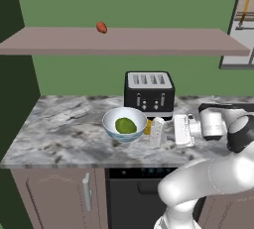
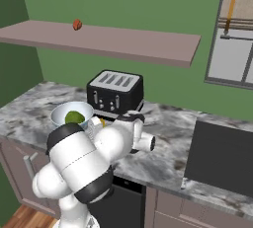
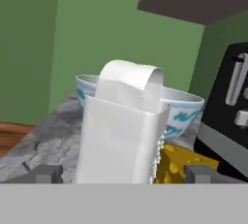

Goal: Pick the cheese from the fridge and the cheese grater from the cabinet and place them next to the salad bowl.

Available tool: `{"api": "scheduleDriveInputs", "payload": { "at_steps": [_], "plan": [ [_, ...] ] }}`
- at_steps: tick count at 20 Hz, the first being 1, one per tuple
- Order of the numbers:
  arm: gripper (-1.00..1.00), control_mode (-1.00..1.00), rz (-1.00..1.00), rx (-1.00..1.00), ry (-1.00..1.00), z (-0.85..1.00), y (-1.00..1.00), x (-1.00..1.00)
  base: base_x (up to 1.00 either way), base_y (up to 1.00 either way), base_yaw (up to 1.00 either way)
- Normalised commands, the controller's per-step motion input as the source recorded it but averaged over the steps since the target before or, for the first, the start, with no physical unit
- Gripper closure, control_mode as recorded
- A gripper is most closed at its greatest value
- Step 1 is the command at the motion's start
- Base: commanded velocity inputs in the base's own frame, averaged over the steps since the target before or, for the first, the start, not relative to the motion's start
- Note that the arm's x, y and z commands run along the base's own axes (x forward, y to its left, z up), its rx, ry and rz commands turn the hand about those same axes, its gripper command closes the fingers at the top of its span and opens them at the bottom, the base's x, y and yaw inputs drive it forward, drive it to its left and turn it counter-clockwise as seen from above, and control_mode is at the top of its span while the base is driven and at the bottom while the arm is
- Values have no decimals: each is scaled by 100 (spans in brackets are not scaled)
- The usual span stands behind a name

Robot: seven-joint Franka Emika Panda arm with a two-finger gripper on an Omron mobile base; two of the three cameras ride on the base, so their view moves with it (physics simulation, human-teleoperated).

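Gripper (image 3: pixel 123 173) open, fingers either side of upright white box grater (image 3: pixel 121 136) on marble counter (image 1: pixel 64 124); yellow-orange cheese wedge (image 3: pixel 181 162) beside it, white salad bowl (image 1: pixel 125 123) just behind.

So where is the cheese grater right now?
The cheese grater stands upright on the counter, just right of the salad bowl, in front of the toaster.

Flat, even rendered light, bright throughout, no clear source and no glare. Soft faint shadow under the salad bowl (image 1: pixel 125 124) on the counter (image 1: pixel 64 129). Base views slightly soft; hand view blurrier close up.
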Motion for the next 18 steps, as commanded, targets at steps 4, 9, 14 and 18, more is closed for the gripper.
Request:
{"api": "scheduleDriveInputs", "payload": {
  "at_steps": [4, 9, 14, 18],
  "plan": [
    [-100, -100, -8, 0, 25, 18, -36, -18, 0, 0, 0],
    [-100, -100, -7, 0, 33, 53, -54, -33, 0, 0, 0],
    [-100, -100, -2, -25, 15, 54, -32, -44, 0, 0, 0],
    [-100, -100, 5, -57, 0, 29, -24, -47, 0, 0, 0]
  ]
}}
